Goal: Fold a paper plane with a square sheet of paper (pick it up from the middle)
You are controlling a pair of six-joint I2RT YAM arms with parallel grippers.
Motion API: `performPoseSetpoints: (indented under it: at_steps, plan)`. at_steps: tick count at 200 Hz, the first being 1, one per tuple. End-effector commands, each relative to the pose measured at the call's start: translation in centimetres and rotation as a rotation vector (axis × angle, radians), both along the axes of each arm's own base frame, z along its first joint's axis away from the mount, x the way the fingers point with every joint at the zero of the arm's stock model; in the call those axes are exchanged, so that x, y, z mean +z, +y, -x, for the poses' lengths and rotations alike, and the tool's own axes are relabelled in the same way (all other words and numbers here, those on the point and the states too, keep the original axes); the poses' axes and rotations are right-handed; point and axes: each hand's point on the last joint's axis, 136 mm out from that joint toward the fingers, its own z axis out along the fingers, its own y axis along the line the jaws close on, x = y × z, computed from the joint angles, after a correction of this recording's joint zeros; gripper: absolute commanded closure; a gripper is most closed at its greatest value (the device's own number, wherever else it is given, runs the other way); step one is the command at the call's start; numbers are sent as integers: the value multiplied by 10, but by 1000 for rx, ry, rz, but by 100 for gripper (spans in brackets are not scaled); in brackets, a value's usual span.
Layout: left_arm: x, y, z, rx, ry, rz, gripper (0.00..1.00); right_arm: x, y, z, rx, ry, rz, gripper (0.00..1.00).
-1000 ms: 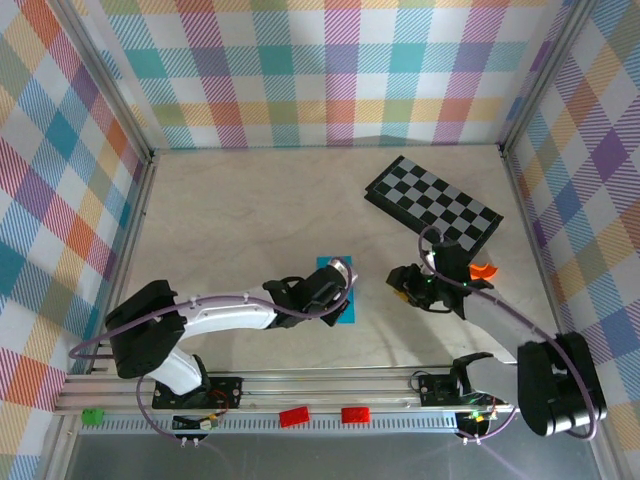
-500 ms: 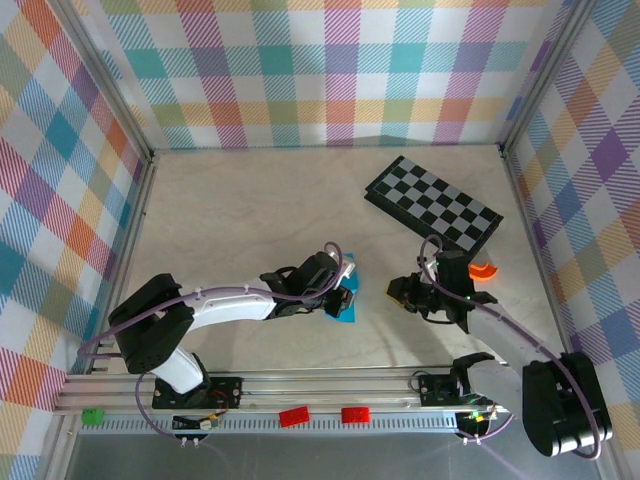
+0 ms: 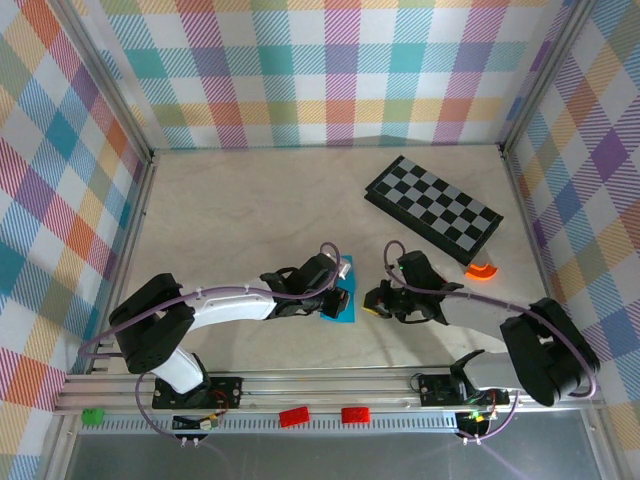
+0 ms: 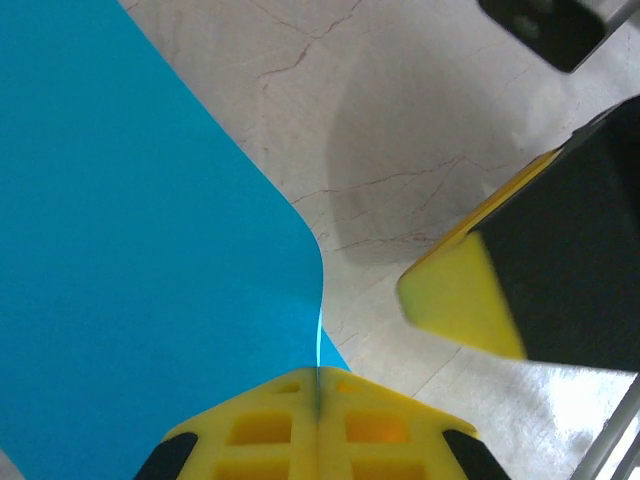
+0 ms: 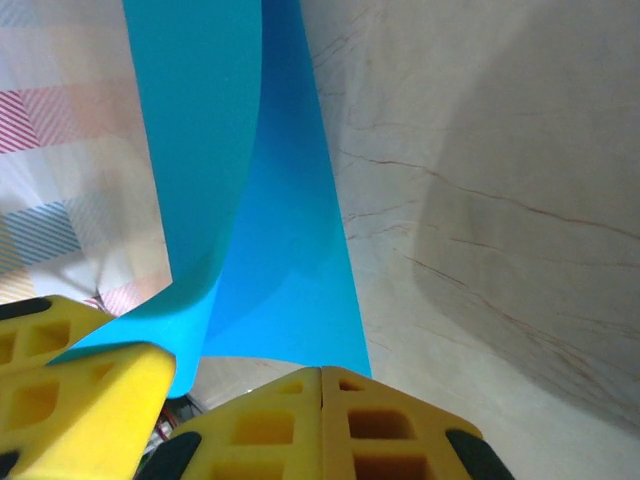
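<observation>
Tabletop (image 3: 250,210) of pale veined stone carried the square sheet of paper (image 3: 346,314) near its front middle, between the tips of the two arms. From above, the left gripper (image 3: 335,298) sat over the sheet's left part, and the right gripper (image 3: 372,300) stood just beside the sheet's right edge.

In the left wrist view the left gripper (image 4: 318,385) had its yellow pads pressed together on a thin edge of the paper, which ran into the seam between them. The rest of the sheet spread up and to the left, its rounded bulge apart from the other arm's yellow pad.

In the right wrist view the right gripper (image 5: 320,385) had its pads closed flat against each other just below the sheet's lower edge, and the paper rose above them in a soft curl.

A checkered board (image 3: 432,205) lay toward the far right, with a small orange curved piece (image 3: 481,270) near its front corner.
</observation>
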Motion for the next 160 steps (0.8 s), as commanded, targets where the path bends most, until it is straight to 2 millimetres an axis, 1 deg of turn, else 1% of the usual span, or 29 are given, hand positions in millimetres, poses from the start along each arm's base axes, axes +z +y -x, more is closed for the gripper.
performPoseSetpoints:
  at_steps: [1, 23, 51, 87, 105, 118, 160]
  plan:
    - [4, 5, 0, 28, 14, 10, 100, 1, 14, -14, -53, -25, -5, 100]
    - [3, 6, -1, 32, 14, 6, 100, -5, 25, -11, -41, -16, -1, 100]
    - [1, 5, 0, 27, 21, -5, 100, -15, 29, -6, -24, 0, 39, 100]
    - [-1, 5, 0, 32, 31, 3, 100, -41, 13, 3, -37, 57, 152, 100]
    - [1, 2, 0, 34, 34, 17, 100, -52, 0, 8, -44, 77, 229, 100]
    - [2, 2, 0, 40, 37, 23, 100, -52, -6, 9, -45, 65, 256, 100]
    - [2, -3, -3, 79, 52, 70, 100, -39, -16, 4, -8, 18, 326, 99]
